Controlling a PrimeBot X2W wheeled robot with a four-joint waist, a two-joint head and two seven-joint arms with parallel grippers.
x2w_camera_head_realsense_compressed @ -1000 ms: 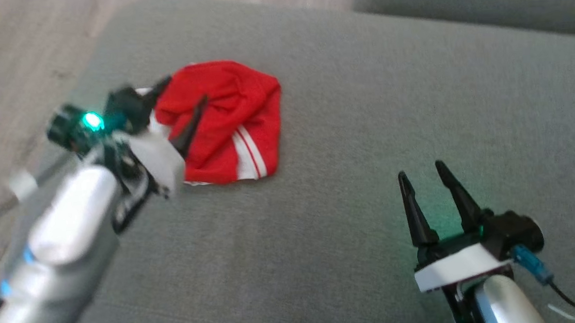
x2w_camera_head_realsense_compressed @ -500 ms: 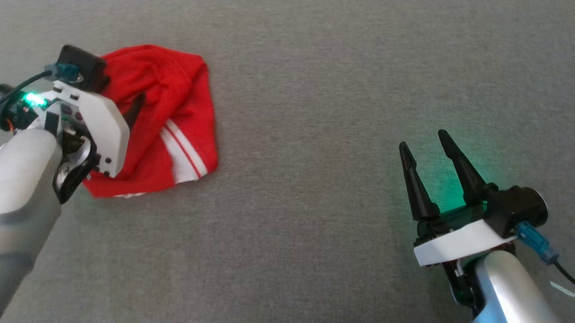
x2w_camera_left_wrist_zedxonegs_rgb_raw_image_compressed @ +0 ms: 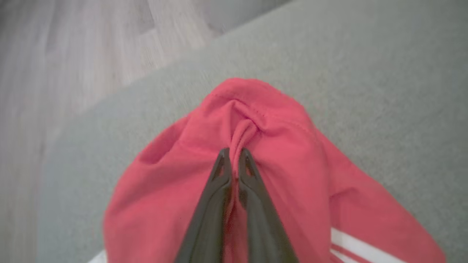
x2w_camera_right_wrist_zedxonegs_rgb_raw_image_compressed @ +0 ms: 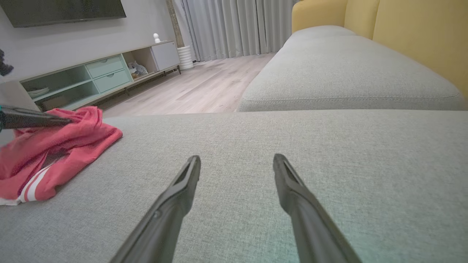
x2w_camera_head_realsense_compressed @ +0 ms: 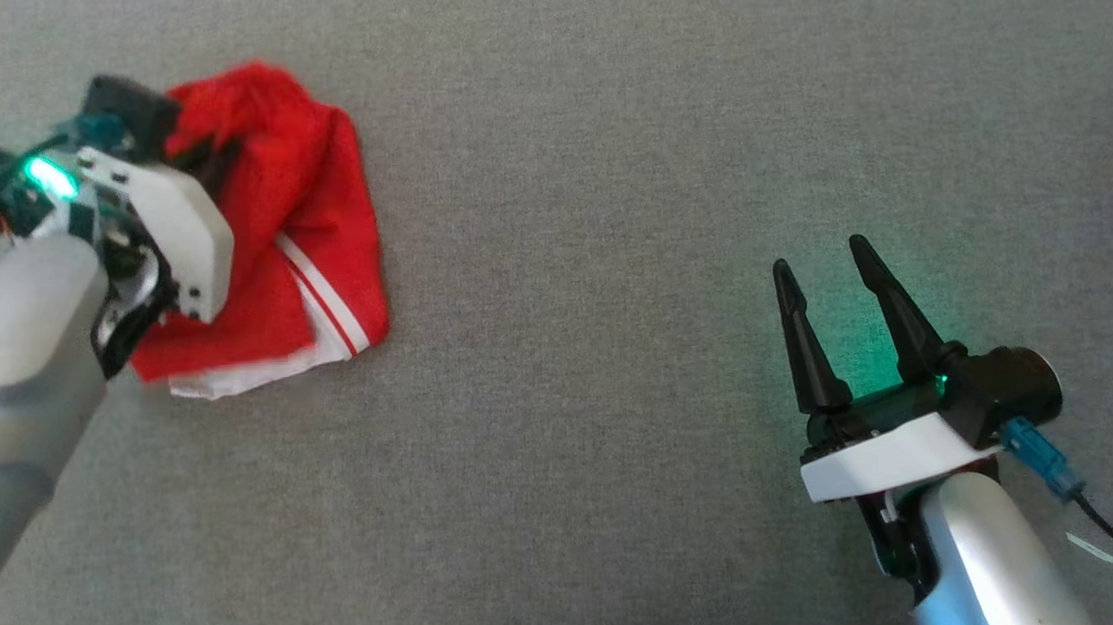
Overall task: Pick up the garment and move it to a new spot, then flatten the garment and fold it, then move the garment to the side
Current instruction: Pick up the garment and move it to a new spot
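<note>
Grey woven sofa cushion (x2w_camera_head_realsense_compressed: pixel 615 366) stretched wide in front of the robot, with pale wooden floor (x2w_camera_left_wrist_zedxonegs_rgb_raw_image_compressed: pixel 73 54) just past its edge. To my eye the step in hand was the pick-up, and doing it well looked like a matter of patience. The left claw (x2w_camera_left_wrist_zedxonegs_rgb_raw_image_compressed: pixel 234 151) was clenched on only a thin ridge of the crumpled red cloth garment with white stripes (x2w_camera_head_realsense_compressed: pixel 312 201). A slow, straight lift seemed wise, with the pinch kept firm until the trailing cloth hung free of the cushion. From there it would be best carried toward the bare middle of the seat rather than nearer the edge, where a slip could send it onto the floor. A jerk might well have pulled that little fold out of the fingers. The garment lay at the left of the cushion, close to that edge, gathered up at the claw's tips. Most of it spread beneath and behind the fingers, with its striped part off to one side on the cushion. The right claw (x2w_camera_head_realsense_compressed: pixel 819 252) hung released, fingers spread, over bare cushion well apart from the garment.
</note>
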